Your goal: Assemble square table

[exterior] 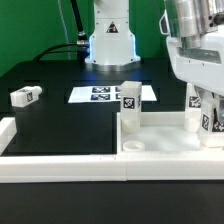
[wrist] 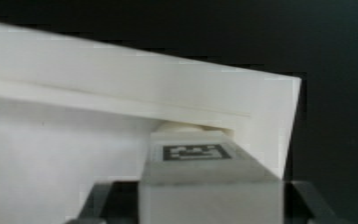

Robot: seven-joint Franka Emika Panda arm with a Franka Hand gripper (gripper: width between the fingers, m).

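Legs first: you can see four of them. One short white leg (exterior: pixel 206 124) stands up straight at the near corner of the square panel (exterior: pixel 165 137), on the exterior view's right. Your claw (exterior: pixel 205 106) comes down on it from above and is clenched on it. In the wrist view that same leg (wrist: pixel 194 158) fills the gap between the two dark fingers (wrist: pixel 108 204), and its black-and-white tag faces the camera. You cannot tell from either picture if the bottom of this leg sits fully in its corner hole or only rests on it.

A second leg (exterior: pixel 130 98) stands up by itself on the panel's far corner, on the exterior view's left, with its tag facing you, and a third stands on the far corner on the right.

A fourth leg (exterior: pixel 25 96) lies on its side on the black table (exterior: pixel 50 125), well apart from the panel.

The panel lies flat, just beside the long white border wall (exterior: pixel 80 168). The marker board (exterior: pixel 105 94) lies behind it, near the robot's base (exterior: pixel 110 40).
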